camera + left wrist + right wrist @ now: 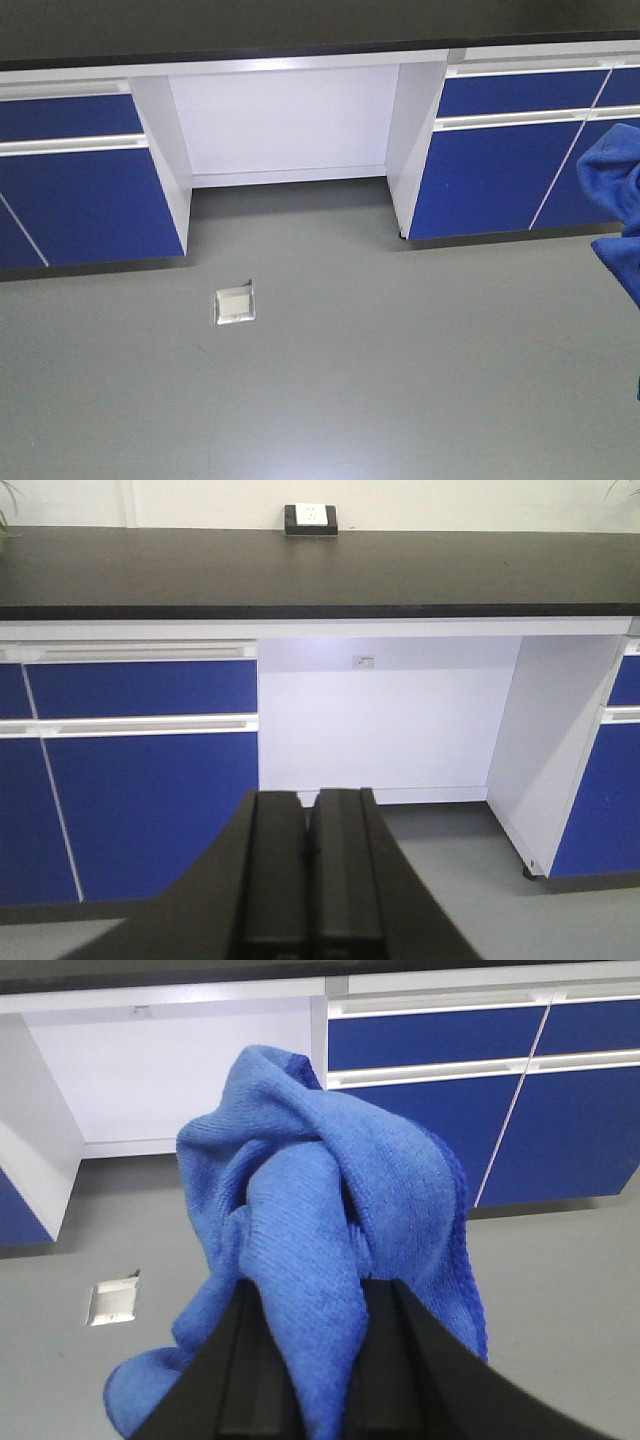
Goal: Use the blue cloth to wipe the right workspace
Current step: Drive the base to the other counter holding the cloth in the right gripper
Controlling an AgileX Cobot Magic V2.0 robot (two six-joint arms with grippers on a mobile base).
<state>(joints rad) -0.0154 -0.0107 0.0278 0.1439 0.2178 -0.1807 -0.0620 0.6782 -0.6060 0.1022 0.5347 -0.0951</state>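
Observation:
The blue cloth [330, 1190] hangs bunched in my right gripper [315, 1290], whose jaws are shut on a fold of it. It is held above the grey floor in front of the bench. In the front view only the cloth [615, 200] shows, at the right edge. The right workspace, a black benchtop [300, 575], carries a small black box with a pale face [310, 520] at its back edge; the front view shows just a strip of this benchtop [300, 25]. My left gripper [307, 795] is shut and holds nothing, above the benchtop's height.
Blue-fronted cabinets [80, 200] [500, 170] flank a white knee recess [285, 120] under the bench. A small metal floor plate [234, 304] sits in the grey floor [350, 380]. A cabinet foot [533, 872] stands at the recess's right side.

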